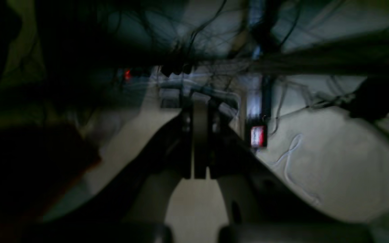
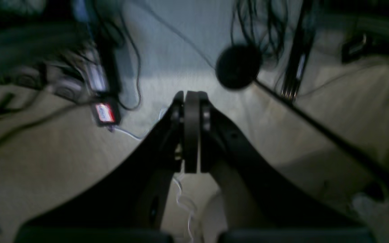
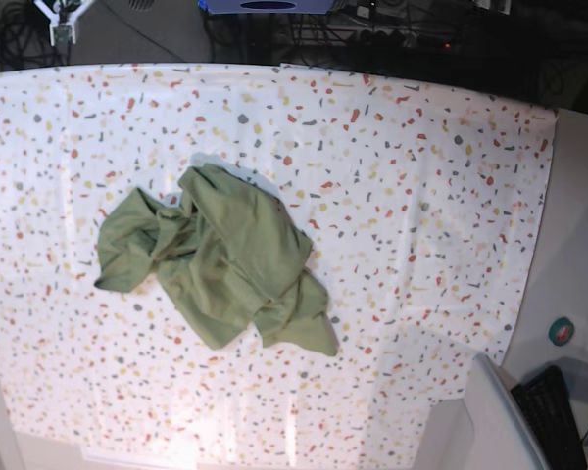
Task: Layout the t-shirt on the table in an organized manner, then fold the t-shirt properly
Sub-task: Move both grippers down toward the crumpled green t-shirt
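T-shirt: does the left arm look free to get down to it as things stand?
Probably yes. The t-shirt lies crumpled in the open on the table with nothing on or beside it. Only the tip of the right gripper shows in the base view, and the left gripper is shut and empty, so it must open first.

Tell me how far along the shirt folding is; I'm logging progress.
Nothing looks done yet: the t-shirt lies crumpled in a heap on the table. Nothing is in hand; the left gripper and right gripper are shut, holding nothing. Spreading it flat and folding it are both left.
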Robot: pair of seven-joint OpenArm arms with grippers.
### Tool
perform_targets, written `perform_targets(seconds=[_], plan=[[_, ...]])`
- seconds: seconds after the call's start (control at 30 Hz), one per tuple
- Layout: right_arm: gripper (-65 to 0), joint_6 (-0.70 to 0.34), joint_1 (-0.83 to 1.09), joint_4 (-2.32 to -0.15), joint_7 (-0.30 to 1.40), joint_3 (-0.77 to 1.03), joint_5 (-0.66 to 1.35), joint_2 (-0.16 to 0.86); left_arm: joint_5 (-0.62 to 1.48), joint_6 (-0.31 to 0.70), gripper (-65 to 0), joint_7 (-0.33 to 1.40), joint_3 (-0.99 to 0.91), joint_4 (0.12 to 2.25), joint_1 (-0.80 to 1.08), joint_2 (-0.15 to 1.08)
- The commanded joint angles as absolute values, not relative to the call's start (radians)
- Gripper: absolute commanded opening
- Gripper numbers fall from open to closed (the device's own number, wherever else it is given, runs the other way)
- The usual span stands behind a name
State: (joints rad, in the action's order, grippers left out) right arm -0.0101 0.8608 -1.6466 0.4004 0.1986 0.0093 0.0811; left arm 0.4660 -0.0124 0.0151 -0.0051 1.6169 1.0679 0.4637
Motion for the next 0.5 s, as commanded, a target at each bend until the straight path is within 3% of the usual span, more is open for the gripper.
perform_targets(seconds=[0.0, 0.2, 0.37, 0.4, 0.43, 0.47], plan=[[-65.0, -0.001, 0.872, -1.704, 0.395, 0.205, 0.002, 0.094, 0.478, -0.004, -65.0, -0.005, -0.002, 1.673, 1.099, 0.476], [-65.0, -0.001, 0.782, -1.96, 0.406, 0.153, 0.002, 0.097, 0.49, -0.005, -65.0, 0.005, -0.018, 1.842, 1.053, 0.481], [-62.9, -0.001, 0.588, -1.988, 0.513, -0.016, 0.002, 0.096, 0.49, -0.008, -65.0, 0.022, -0.096, 1.851, 0.906, 0.387], [-53.3, -0.001, 0.547, -1.982, 0.555, -0.059, 0.002, 0.096, 0.49, -0.008, -65.0, 0.064, -0.127, 1.853, 0.872, 0.361], [-43.2, -0.001, 0.512, -1.98, 0.582, -0.101, 0.002, 0.096, 0.49, -0.008, -60.9, 0.119, -0.162, 1.857, 0.835, 0.335], [-35.1, -0.001, 0.486, -1.977, 0.601, -0.136, 0.002, 0.097, 0.49, -0.007, -51.8, 0.176, -0.189, 1.86, 0.803, 0.314]])
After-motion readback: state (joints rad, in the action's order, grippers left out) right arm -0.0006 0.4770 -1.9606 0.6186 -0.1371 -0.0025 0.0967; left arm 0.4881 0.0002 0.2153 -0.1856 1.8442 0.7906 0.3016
